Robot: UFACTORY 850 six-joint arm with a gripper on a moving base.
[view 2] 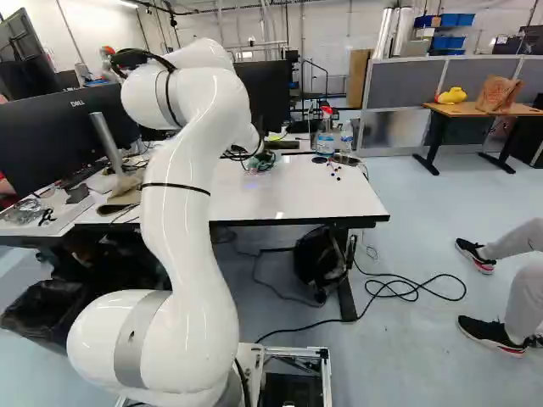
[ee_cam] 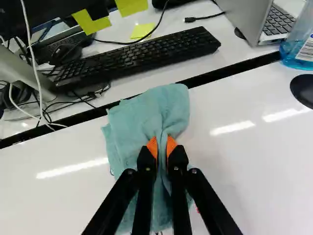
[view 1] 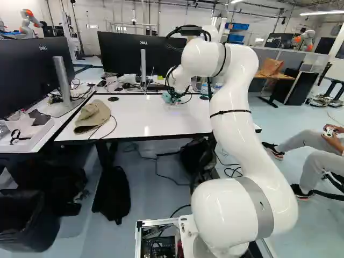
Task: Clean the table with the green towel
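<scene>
My gripper (view 1: 173,93): nearly closed, green towel (ee_cam: 144,115) pinched between my orange pads (ee_cam: 152,146)
Towel: bunched on the white tabletop (ee_cam: 254,161)
Black keyboard (ee_cam: 146,54): just beyond the towel

- We identify the towel (ee_cam: 146,112) as uniform pale blue-green.
- We record orange pads (ee_cam: 171,144) on black fingers (ee_cam: 177,161).
- We specify the robot arm (view 1: 244,129) as glossy white, with grey bands (view 1: 254,204) and black straps (view 1: 230,112).
- We list the tabletop (view 1: 161,118) as white, with a black front edge (view 1: 134,139).
- We note a black keyboard (ee_cam: 142,57) and yellow sticky notes (ee_cam: 142,31).
- We log the cap (view 1: 92,114) as tan.
</scene>
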